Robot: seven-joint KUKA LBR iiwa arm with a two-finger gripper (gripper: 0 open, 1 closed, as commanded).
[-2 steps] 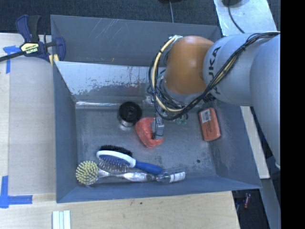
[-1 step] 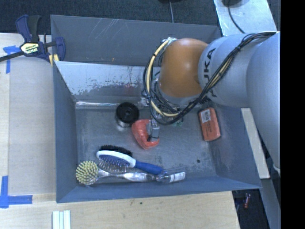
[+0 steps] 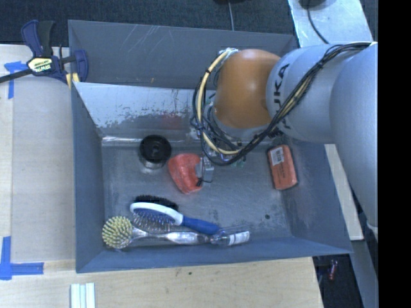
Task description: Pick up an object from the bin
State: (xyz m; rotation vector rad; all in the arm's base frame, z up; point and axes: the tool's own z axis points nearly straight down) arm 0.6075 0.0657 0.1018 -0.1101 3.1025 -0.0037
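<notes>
— Where is the thing you should look at?
— Look at the salmon-red soft-looking lump (image 3: 183, 172), near the middle of the floor of the grey metal bin (image 3: 88, 172). The gripper (image 3: 207, 169) is at the right edge of the lump. You cannot decide here if it touches the lump or hangs just above it.
— Is the gripper open or closed?
— I cannot tell. The orange cover (image 3: 247, 88) and the cables (image 3: 225, 147) on the wrist hide almost all of it. You see only a small grey piece beside the lump.
— What lies around?
— A black round cap or jar (image 3: 155, 150) is just to the left. An orange rectangular block (image 3: 282, 167) is to the right, near the arm. At the front wall lie a white brush with blue handle (image 3: 168, 217) and a brush with round straw-coloured bristles (image 3: 117, 231), touching each other. A dark thing (image 3: 157, 202) behind them is hard to make out.
</notes>
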